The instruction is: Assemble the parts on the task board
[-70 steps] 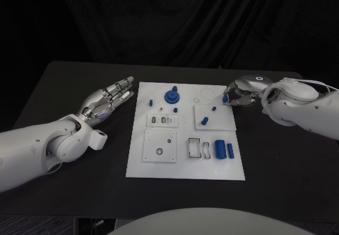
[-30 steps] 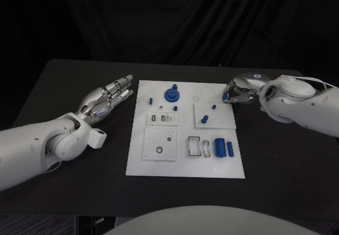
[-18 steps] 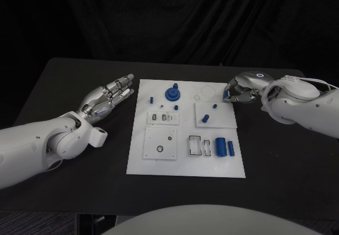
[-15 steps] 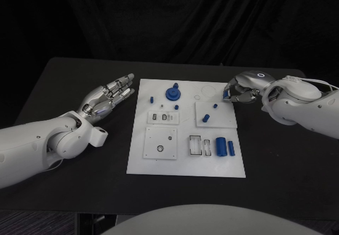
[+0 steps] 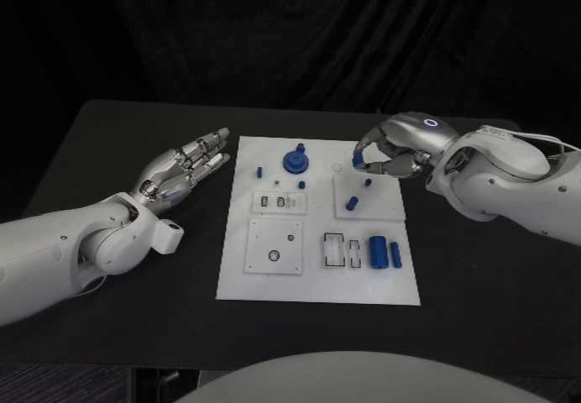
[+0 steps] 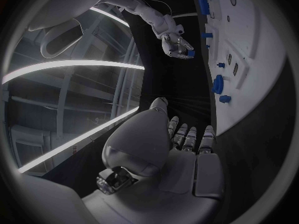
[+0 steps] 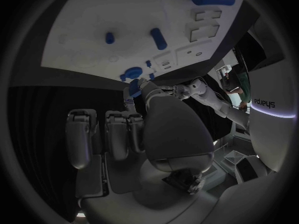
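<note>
Task board (image 5: 317, 290): white plate, centre frame on the black surface (image 5: 484, 319).
Left hand (image 5: 181, 170): left of the board, fingers (image 5: 213, 144) spread, empty.
Right hand (image 5: 389, 154): upper right over the board, apparently pinching a small blue part (image 5: 359, 158); should lower it upright over its seat.

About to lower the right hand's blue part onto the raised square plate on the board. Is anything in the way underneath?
Yes. The right hand holds a small blue part over that square plate, where a blue peg and a smaller blue piece already sit.
</note>
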